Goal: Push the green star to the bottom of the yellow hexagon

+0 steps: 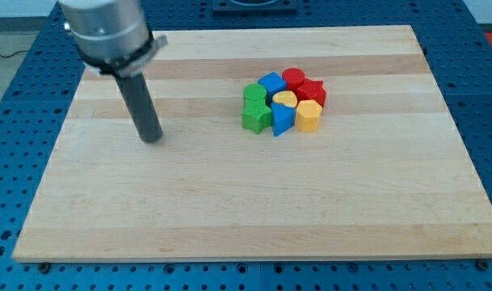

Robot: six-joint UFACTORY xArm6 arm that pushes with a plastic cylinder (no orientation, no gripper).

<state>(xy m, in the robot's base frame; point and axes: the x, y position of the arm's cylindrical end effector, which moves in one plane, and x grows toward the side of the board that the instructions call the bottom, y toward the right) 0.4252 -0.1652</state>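
One green star (256, 120) (orientation unclear), upright.

A wooden board (254, 210) lay on a blue pegboard table (19, 145). Its cluster held a blue cube (271, 83), with a red star (313, 90) at three o'clock and a blue triangle (281, 120) at six.

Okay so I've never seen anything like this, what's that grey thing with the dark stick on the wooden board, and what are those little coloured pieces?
There is one picture, looking down at a wooden board. The grey thing is a robot arm ending in a dark rod. It has no gripper and holds nothing; it only pushes. My tip rests on the board, well to the view's left of the blocks, touching none. The blocks sit bunched together: a green star below another green block, two blue blocks, two red blocks, a rounded yellow block, and a yellow hexagon at the cluster's lower right.
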